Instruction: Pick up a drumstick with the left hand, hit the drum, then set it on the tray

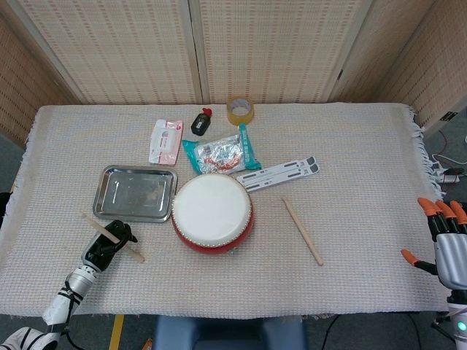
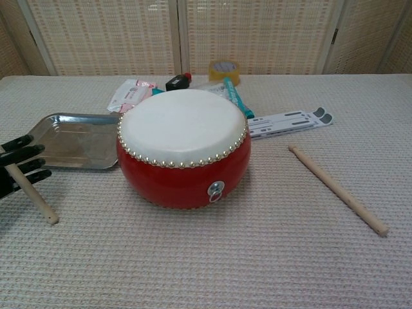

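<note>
My black left hand (image 1: 106, 241) (image 2: 15, 168) grips a wooden drumstick (image 1: 113, 238) (image 2: 31, 193) near the table's front left, just in front of the metal tray (image 1: 136, 192) (image 2: 72, 139). The stick slants down, and its lower tip lies near the cloth. The red drum (image 1: 212, 214) (image 2: 183, 152) with a white head stands in the middle, to the right of that hand. A second drumstick (image 1: 302, 230) (image 2: 337, 188) lies flat on the cloth to the right of the drum. My right hand (image 1: 444, 243), with orange fingertips, hangs at the far right edge, fingers apart and holding nothing.
Behind the drum lie a foil snack packet (image 1: 220, 153), a white strip stand (image 1: 279, 173), a pink-and-white pack (image 1: 166, 141), a small black bottle (image 1: 201, 121) and a tape roll (image 1: 240, 110). A woven cloth covers the table, and wicker screens stand behind it.
</note>
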You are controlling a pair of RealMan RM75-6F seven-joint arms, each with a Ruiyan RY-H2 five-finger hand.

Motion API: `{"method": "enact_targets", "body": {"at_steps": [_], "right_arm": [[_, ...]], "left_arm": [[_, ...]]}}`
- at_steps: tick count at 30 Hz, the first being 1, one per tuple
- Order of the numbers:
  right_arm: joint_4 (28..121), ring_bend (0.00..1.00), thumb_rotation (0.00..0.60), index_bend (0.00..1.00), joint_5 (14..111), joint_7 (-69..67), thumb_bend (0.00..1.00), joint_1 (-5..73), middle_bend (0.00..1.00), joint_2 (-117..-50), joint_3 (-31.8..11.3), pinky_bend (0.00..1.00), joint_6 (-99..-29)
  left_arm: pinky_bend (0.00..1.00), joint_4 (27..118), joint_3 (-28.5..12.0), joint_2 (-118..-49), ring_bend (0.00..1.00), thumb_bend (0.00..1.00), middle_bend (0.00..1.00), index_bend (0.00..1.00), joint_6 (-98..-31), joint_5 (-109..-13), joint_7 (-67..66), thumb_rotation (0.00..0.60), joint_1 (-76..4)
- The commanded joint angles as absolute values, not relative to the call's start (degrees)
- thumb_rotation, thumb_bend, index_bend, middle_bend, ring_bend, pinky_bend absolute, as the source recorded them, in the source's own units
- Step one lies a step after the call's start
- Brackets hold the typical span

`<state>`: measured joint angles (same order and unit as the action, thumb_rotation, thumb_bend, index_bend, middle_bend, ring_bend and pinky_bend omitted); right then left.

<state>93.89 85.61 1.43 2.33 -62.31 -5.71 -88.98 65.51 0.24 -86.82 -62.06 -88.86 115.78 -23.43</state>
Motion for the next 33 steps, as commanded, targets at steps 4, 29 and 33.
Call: {"method": "enact_targets", "body": {"at_steps": [4, 29, 33], "right_arm": [[93.8, 0.0, 0.6, 0.08, 85.8, 1.3, 0.06, 2.4, 0.12, -62.3, -5.7, 0.03, -89.0], [93.9, 0.0, 0.6, 0.09, 86.8, 1.0, 0.06, 2.4, 0.12, -62.4, -5.8, 0.03, -89.9], [93.8, 0.0, 0.6, 0.1, 87.4, 0.9, 0.06, 2.4, 0.12, -62.5, -5.8, 0.03, -90.6]], "left_arm": [[0.48, 65.7, 1.3, -87.2, 0.55, 0.27, 0.58, 0.58, -63.7, -90.3, 114.9, 0.512, -23.6], [0.55, 65.4, 4.9, -87.8, 0.66, 0.22, 0.71, 0.71, -66.1, -93.1, 102.6, 0.407, -24.7], [0.57, 65.3, 5.4, -88.0, 0.69, 0.22, 0.74, 0.73, -66.0, -93.5, 101.9, 0.423, -25.0]]}}
